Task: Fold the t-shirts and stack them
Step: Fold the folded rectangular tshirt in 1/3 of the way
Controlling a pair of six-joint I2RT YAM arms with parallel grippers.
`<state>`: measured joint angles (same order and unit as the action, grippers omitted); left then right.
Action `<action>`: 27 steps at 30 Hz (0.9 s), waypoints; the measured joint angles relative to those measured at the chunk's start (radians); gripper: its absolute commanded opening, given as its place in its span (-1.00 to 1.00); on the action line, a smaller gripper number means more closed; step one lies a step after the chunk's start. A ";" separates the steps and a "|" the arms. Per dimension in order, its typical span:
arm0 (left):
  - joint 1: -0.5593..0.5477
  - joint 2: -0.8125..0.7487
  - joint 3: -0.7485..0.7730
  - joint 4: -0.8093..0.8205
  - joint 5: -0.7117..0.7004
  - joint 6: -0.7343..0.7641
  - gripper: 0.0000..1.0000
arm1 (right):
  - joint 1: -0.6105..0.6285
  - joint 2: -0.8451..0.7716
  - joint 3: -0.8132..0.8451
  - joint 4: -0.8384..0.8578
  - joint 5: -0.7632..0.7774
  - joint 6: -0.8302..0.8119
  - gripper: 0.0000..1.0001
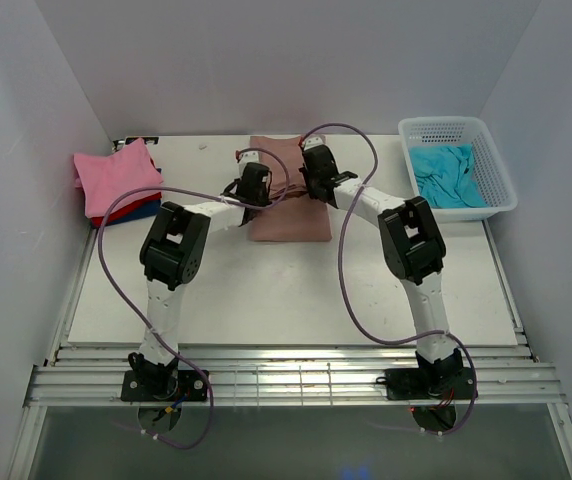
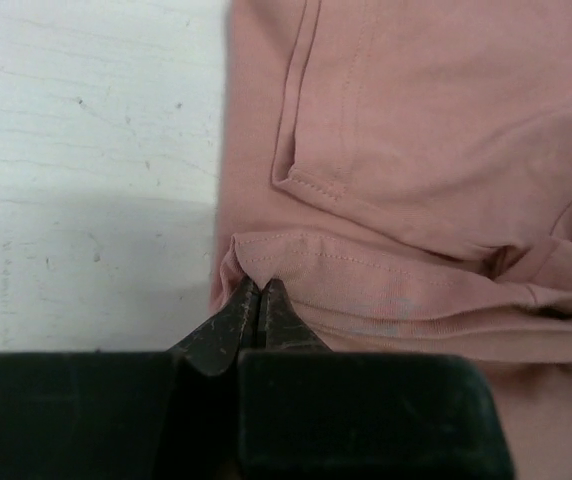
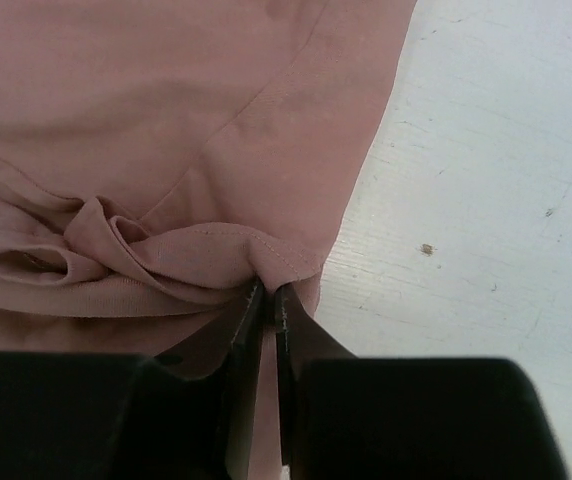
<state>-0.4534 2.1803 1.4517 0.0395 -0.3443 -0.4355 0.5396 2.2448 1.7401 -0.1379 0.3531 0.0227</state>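
Note:
A dusty rose-brown t-shirt lies partly folded at the middle back of the table. My left gripper is at its left edge, and in the left wrist view it is shut on a stitched hem of the t-shirt. My right gripper is at the right edge. In the right wrist view it pinches a hem of the bunched cloth. A stack with a bright pink t-shirt on top and red and dark blue beneath lies at the back left. A turquoise t-shirt fills the basket.
A white plastic lattice basket stands at the back right corner. White walls close in the table on the left, back and right. Purple cables loop off both arms. Bare white tabletop stretches in front of the rose-brown shirt.

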 measured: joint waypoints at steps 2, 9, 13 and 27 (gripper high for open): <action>0.001 0.008 0.013 0.012 0.000 0.013 -0.64 | -0.003 0.018 0.014 0.001 0.001 -0.005 -0.46; 0.002 0.001 0.081 0.076 -0.072 0.089 0.84 | -0.010 0.012 0.016 0.044 0.058 -0.079 -0.07; 0.000 -0.085 0.050 0.124 -0.123 0.114 0.83 | -0.010 -0.128 -0.071 0.076 0.070 -0.113 -0.06; -0.260 -0.322 -0.286 0.287 -0.018 -0.007 -1.00 | -0.010 -0.283 -0.168 0.161 -0.283 -0.018 -0.85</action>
<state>-0.7132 1.8584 1.1660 0.3264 -0.3626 -0.4423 0.5301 1.9617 1.5719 0.0227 0.0700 0.0044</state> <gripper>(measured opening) 0.009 0.078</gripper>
